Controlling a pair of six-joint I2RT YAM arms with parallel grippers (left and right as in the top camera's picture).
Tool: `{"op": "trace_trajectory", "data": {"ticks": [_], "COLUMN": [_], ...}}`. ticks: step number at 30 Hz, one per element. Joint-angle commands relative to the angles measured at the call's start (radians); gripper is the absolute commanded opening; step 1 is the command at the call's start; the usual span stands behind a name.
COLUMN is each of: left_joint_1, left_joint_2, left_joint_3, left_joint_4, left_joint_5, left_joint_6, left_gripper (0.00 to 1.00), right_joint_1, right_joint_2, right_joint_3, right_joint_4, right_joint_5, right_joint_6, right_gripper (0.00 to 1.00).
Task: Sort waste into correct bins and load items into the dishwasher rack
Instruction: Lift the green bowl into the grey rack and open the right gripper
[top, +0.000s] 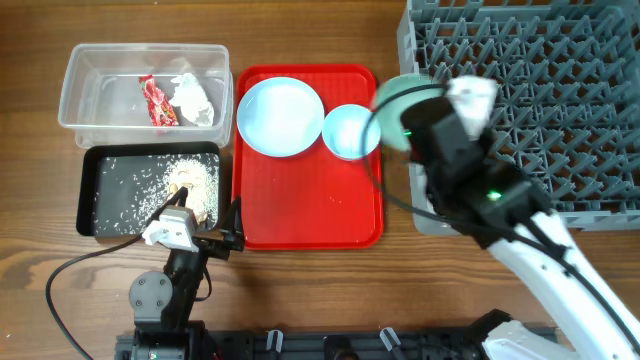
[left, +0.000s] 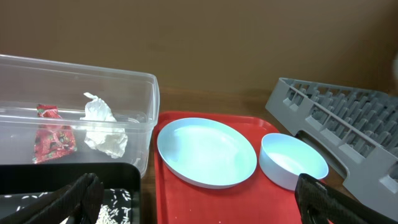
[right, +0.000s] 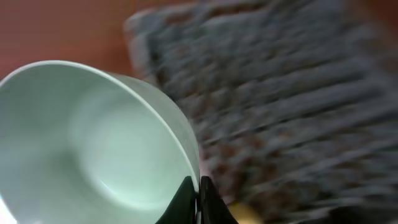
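My right gripper (right: 198, 190) is shut on the rim of the mint green bowl (right: 93, 137), holding it in the air at the left edge of the grey dishwasher rack (top: 560, 110); the bowl also shows in the overhead view (top: 393, 100). A yellow shape (right: 245, 214) shows under the jaws, blurred. The pale blue plate (top: 280, 117) and pale blue bowl (top: 349, 131) sit on the red serving tray (top: 310, 210). My left gripper (left: 199, 202) is open and empty, low near the table's front. The clear tub (top: 90, 85) holds the red wrapper (top: 158, 102) and white tissue (top: 193, 98). The black tray (top: 105, 195) holds food scraps (top: 190, 185).
The rack (left: 348, 118) stands right of the red tray (left: 205, 199). In the left wrist view the plate (left: 205, 152) and blue bowl (left: 291, 160) lie ahead, the tub (left: 74, 93) at the left. Fork and spoon are out of view.
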Motion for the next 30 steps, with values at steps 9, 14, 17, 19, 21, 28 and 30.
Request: {"op": "trace_trajectory", "data": {"ticks": [9, 14, 17, 19, 21, 28, 30], "left_joint_1": [-0.003, -0.003, -0.003, -0.003, -0.003, -0.003, -0.003], "left_joint_2": [-0.005, -0.005, -0.005, -0.005, -0.005, -0.005, -0.005], "left_joint_3": [-0.005, -0.005, -0.005, -0.005, -0.005, -0.005, -0.005], "left_joint_4": [-0.003, -0.004, -0.004, -0.004, -0.004, -0.003, -0.003], "left_joint_5": [0.005, 0.005, 0.005, 0.005, 0.005, 0.005, 0.005], "left_joint_6": [-0.005, -0.005, -0.005, -0.005, -0.005, -0.005, -0.005], "left_gripper": [1.0, 1.0, 1.0, 1.0, 1.0, 1.0, 1.0], "right_joint_1": [-0.135, -0.15, -0.15, -0.15, -0.15, -0.165, -0.172], "right_joint_2": [0.217, 0.373, 0.448, 0.474, 0.478, 0.476, 0.476], "right_joint_3": [-0.013, -0.013, -0.013, -0.013, -0.013, -0.013, -0.013], "right_joint_4": [0.043, 0.079, 0.078, 0.073, 0.074, 0.087, 0.094], "right_joint_5": [0.4, 0.414, 0.475, 0.512, 0.511, 0.541, 0.536], "right_joint_6": [-0.285, -0.357, -0.357, -0.356, -0.354, -0.369, -0.389], "right_gripper": [0.04, 0.04, 0.04, 0.04, 0.04, 0.04, 0.04]}}
